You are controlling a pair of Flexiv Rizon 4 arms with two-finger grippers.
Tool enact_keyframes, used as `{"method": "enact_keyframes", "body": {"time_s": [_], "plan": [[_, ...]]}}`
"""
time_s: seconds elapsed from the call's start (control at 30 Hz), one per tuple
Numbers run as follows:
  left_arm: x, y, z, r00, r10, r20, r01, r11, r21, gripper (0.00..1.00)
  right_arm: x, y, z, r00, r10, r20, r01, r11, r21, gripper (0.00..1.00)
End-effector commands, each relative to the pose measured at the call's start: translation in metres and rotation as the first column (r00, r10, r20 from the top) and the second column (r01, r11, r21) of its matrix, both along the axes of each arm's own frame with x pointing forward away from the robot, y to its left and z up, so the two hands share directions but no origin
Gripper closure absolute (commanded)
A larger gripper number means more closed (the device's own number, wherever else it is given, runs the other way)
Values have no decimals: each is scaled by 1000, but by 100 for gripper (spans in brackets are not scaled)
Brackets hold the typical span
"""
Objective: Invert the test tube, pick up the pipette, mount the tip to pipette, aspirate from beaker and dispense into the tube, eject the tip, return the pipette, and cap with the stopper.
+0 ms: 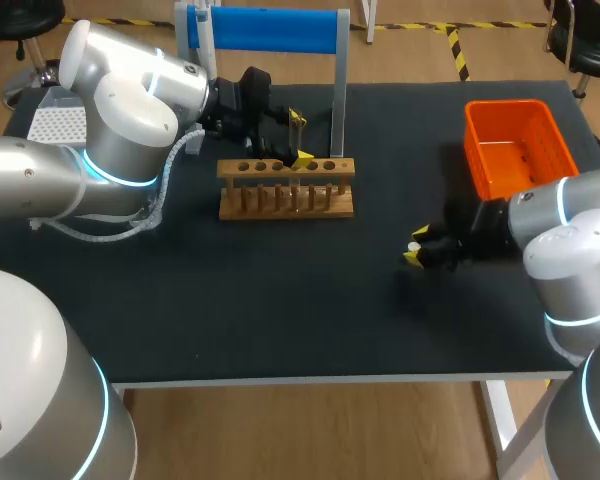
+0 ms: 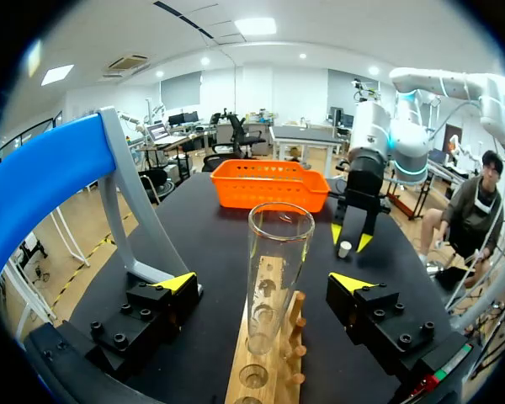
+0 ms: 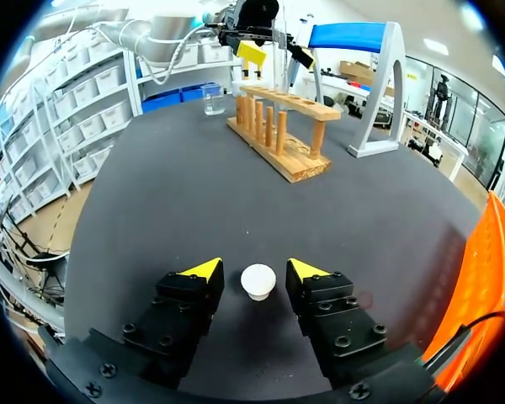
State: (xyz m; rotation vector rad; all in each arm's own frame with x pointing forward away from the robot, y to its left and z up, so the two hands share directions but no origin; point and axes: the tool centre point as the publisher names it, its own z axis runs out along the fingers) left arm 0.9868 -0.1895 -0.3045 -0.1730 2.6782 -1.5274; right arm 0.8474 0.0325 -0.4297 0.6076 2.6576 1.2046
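A clear test tube stands upright, mouth up, in the wooden rack. My left gripper is open around it, with a wide gap between each finger and the glass. A small white stopper rests on the black table right of centre. My right gripper is low over the stopper, one yellow tip on each side. A narrow gap shows at both fingers, so it is open.
An orange basket sits at the back right, close behind the right arm. A blue and grey stand rises behind the rack. A glass beaker stands beyond the rack's far end. A white tip box lies at the back left.
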Motion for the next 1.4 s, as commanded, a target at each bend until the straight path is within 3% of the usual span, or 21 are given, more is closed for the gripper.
{"method": "enact_keyframes", "body": {"time_s": [0.03, 0.33, 0.63, 0.73, 1.0, 1.2, 1.4], "plan": [[0, 0, 0, 1000, -2, 0, 2, 1000, 0, 0, 0, 1, -1, 1000, -3, 1, 3, 1000, -2, 53], [0, 0, 0, 1000, -2, 0, 2, 1000, 0, 0, 0, 0, -1, 1000, -8, 0, 8, 1000, -3, 65], [0, 0, 0, 1000, -2, 0, 2, 1000, 0, 0, 0, -1, -1, 1000, -10, -4, 10, 1000, -6, 69], [0, 0, 0, 1000, -2, 0, 2, 1000, 0, 0, 0, -1, -2, 1000, -11, -5, 11, 1000, -9, 100], [0, 0, 0, 1000, -2, 0, 2, 1000, 0, 0, 0, -2, 0, 1000, -11, -5, 11, 1000, -6, 100], [0, 0, 0, 1000, -2, 0, 2, 1000, 0, 0, 2, 2, 32, 1000, 1, 4, -1, 1000, 7, 100], [0, 0, 0, 1000, -2, 0, 2, 1000, 0, 0, 19, 12, 95, 998, 56, 38, -57, 998, 21, 100]]}}
